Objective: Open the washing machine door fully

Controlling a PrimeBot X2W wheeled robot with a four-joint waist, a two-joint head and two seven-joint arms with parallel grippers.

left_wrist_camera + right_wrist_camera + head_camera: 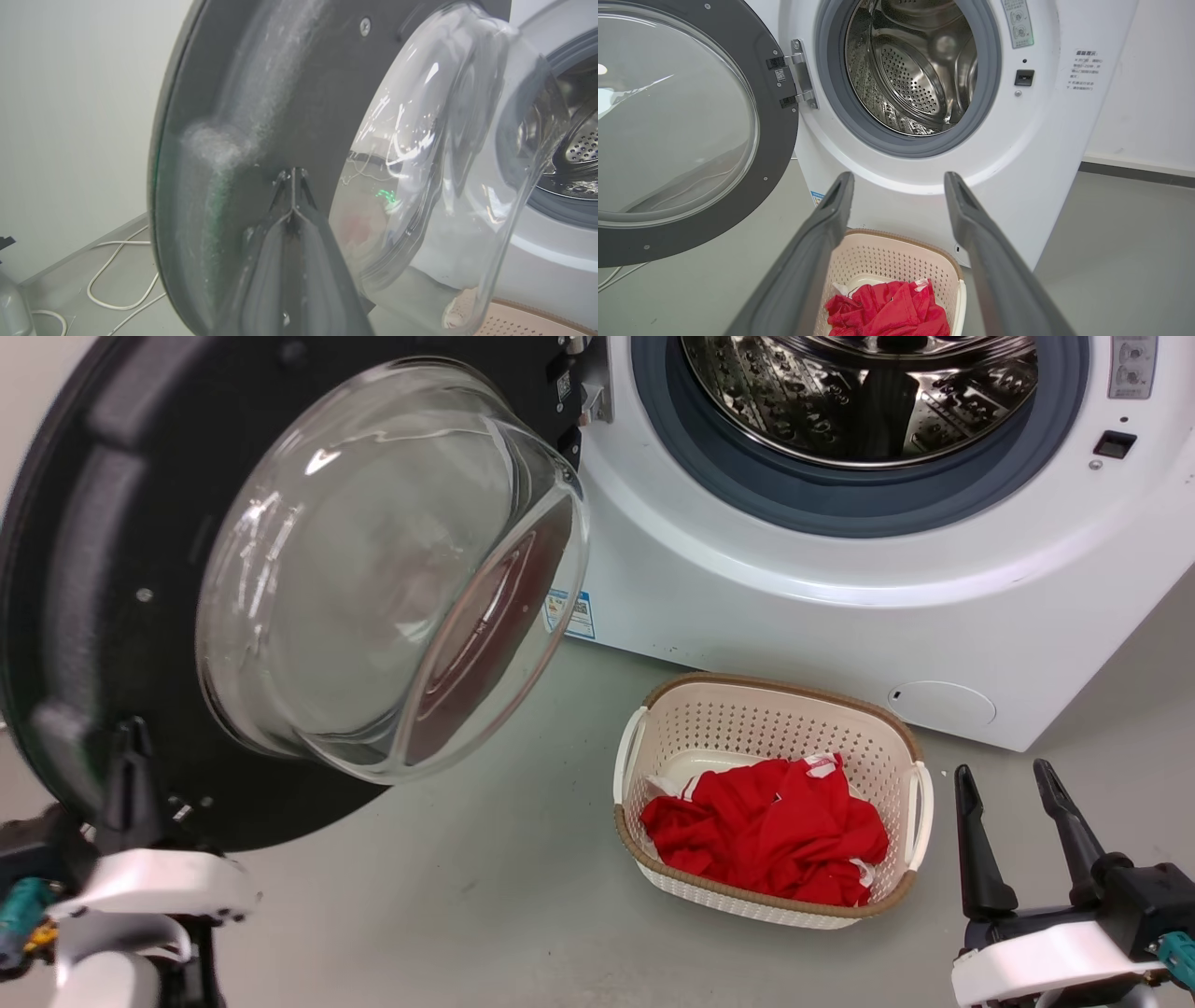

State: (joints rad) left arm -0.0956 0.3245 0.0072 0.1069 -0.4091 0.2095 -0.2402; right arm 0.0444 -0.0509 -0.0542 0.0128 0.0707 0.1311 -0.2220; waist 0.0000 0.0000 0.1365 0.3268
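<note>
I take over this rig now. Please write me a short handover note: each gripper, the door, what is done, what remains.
Left gripper: fingers shut, tips against the dark inner ring of the washing machine door, beside its glass bowl; gripping nothing.
Right gripper: open, empty, over the floor near the laundry basket.
Done: the door stands swung wide at the left of the washing machine; the drum opening is uncovered.
Left to do: I cannot tell whether the hinge is at its stop; probably push a little further, then withdraw the left arm.
</note>
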